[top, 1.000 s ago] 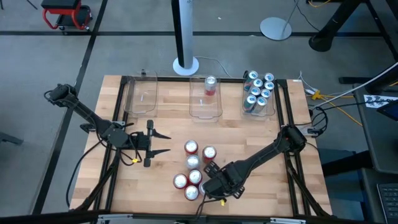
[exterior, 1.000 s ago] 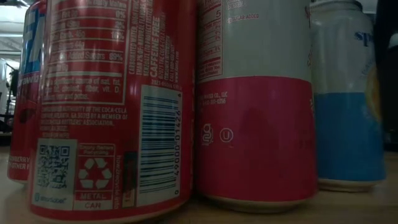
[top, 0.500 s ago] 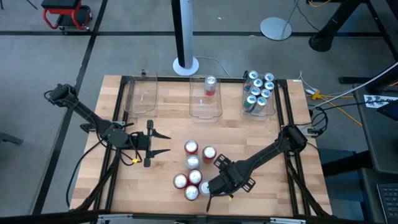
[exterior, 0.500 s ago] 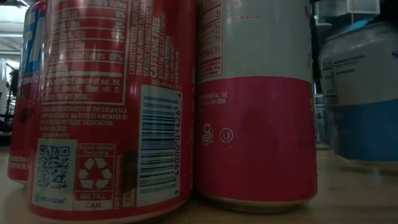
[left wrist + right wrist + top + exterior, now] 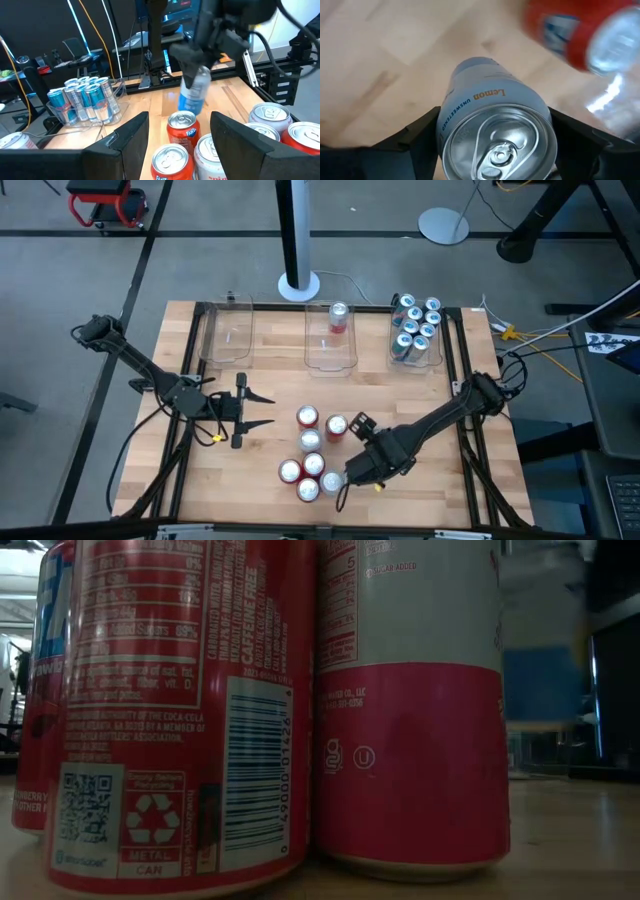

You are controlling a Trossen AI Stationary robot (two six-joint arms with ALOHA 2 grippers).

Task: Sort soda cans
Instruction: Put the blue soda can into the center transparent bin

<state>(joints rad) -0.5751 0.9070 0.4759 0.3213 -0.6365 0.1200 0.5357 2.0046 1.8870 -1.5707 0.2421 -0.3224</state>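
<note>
- Floor [image 5: 80, 290]: grey and smooth, crossed by dark straight lines, surrounding the wooden bench [image 5: 270, 395] on all sides.
- Black-and-white pole [image 5: 296, 230] on a round base, just beyond the bench's 12 o'clock edge.
- Round white disc base [image 5: 444, 225] on the floor toward 1 o'clock.
- Red wheeled cart [image 5: 105, 202] at 10 o'clock.
- Cables [image 5: 560, 330] trailing over the floor at 3 o'clock.
- Left wrist view: dim room, dark wall [image 5: 40, 25], office chair [image 5: 72, 47].

We see small red-bodied metal soda cans [image 5: 308, 444] with silver tops clustered upright near the table's front; one white-and-blue can [image 5: 192, 92] hangs lifted just right of them; teal-blue cans [image 5: 416, 328] fill the far-right corner.
</note>
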